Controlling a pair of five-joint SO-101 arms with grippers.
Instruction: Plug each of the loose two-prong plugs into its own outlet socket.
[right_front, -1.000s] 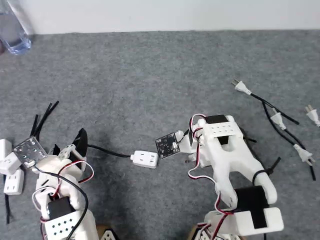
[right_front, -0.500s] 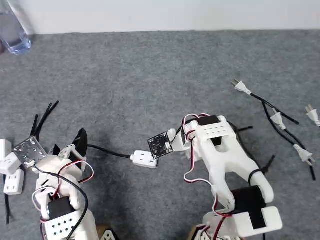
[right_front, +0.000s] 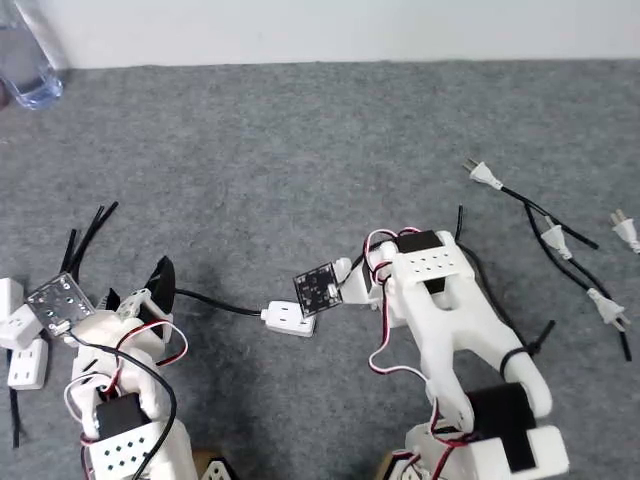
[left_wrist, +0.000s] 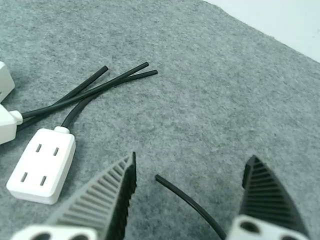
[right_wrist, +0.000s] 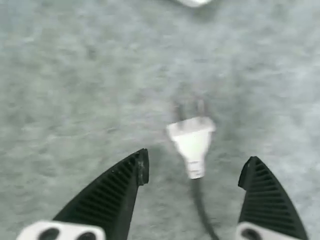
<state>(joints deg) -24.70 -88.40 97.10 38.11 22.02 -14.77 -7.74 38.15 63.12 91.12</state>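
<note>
Right arm (right_front: 440, 300) has slid sideways toward the left arm (right_front: 120, 400) over the last second, so its wrist board (right_front: 317, 289) now sits over one end of the white outlet socket (right_front: 290, 318) lying mid-mat; I see no shift on the left arm. From the right wrist I read the right gripper (right_wrist: 196, 170) as released, jaws spread wide, hovering over a white two-prong plug (right_wrist: 191, 142). It lies flat on the grey mat (right_wrist: 75, 75) between the two fingers and touches neither. Its prongs point away from the gripper, and its black cord runs back under it. Left gripper (left_wrist: 190, 190) likewise released, jaws well apart, well above the mat, with a loose black cord end (left_wrist: 185, 197) lying between them. Just beside one finger sits a second white socket block (left_wrist: 40, 165), slots up, its cord joining a fan of black cords (left_wrist: 95, 87). From above, a cluster of white sockets (right_front: 20, 345) lies at the mat edge beside the left arm. Four more loose plugs (right_front: 485, 175) lie well apart from both arms on the far right of the mat, strung on black cords, none seated in a socket. Clear bottle (right_front: 25, 60) stands at the far left corner.
</note>
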